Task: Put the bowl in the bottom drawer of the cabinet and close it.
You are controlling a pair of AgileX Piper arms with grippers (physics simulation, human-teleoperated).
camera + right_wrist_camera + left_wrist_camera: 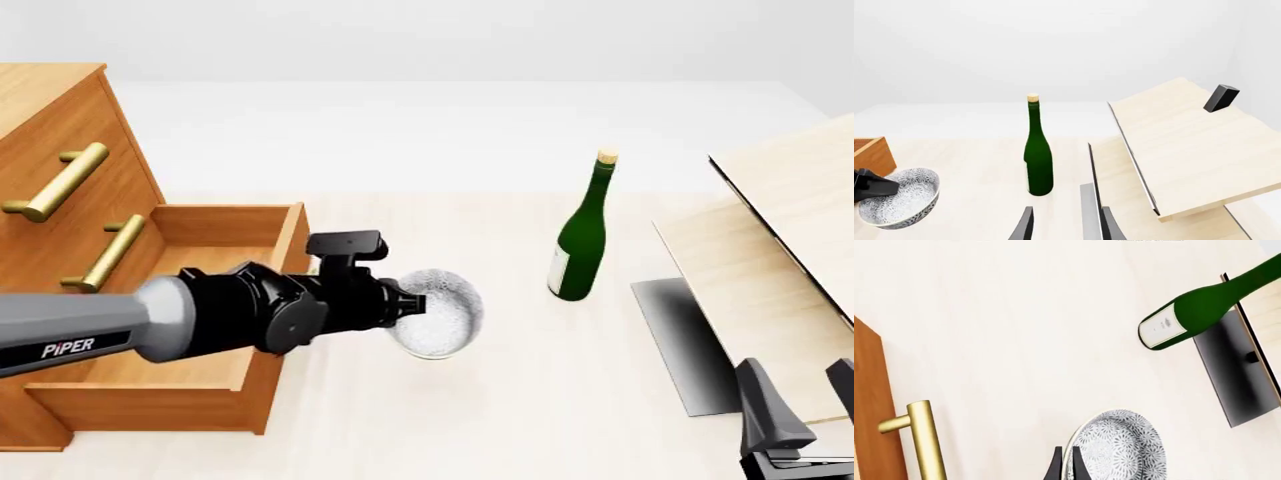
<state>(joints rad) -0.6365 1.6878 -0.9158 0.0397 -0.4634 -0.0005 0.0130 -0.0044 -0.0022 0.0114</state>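
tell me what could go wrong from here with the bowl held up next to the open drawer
The left gripper pinches only the rim of the tilted bowl, so it could slip or swing out. The bowl hangs beside the bottom drawer, outside its side wall, and could clip that wall going in.

Left arm [80, 335]: grey cylindrical link, white "PiPER" lettering along its side; rounded light-grey collar where it meets the wrist. Wrist [267, 305]: matte black, bulbous, built of several stacked housings. Camera mount [344, 244]: black, flat, rectangular block standing on a short post on top of the wrist. Left gripper [1066, 466]: two thin black fingers, tapered to points, as the left wrist view shows.

Right gripper [798, 420]: dark grey to black, two angular wedge-shaped fingers on a ribbed black base; in the right wrist view the fingers [1024, 225] appear as narrow dark blades with lighter grey faces.
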